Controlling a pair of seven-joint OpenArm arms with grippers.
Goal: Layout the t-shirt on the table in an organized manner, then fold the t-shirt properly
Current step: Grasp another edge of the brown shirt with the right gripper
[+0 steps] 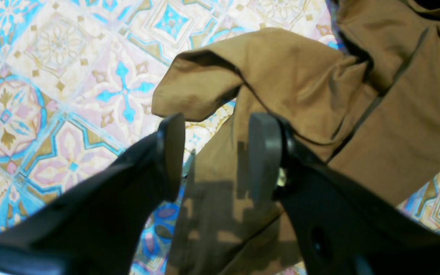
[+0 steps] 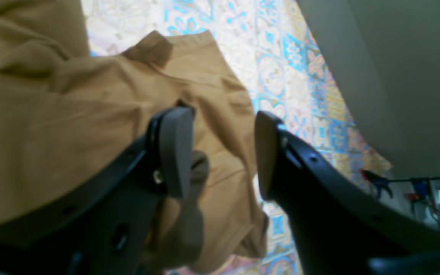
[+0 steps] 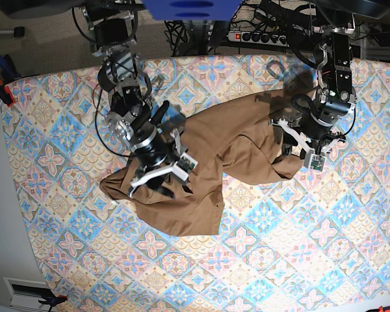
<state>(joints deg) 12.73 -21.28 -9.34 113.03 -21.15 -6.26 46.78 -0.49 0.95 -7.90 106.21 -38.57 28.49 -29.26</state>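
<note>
No writing shows; the plain tan t-shirt (image 3: 208,159) lies crumpled on the tiled tabletop (image 3: 299,247); left gripper (image 1: 214,152) and right gripper (image 2: 222,152) both gape empty.

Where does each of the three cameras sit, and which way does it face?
Left wrist: on the left arm, looking past the open left gripper at the t-shirt.
Right wrist: on the right arm, looking past the open right gripper at cloth.
Base: overhead, looking down on the table and both arms.
All three share the t-shirt.
</note>
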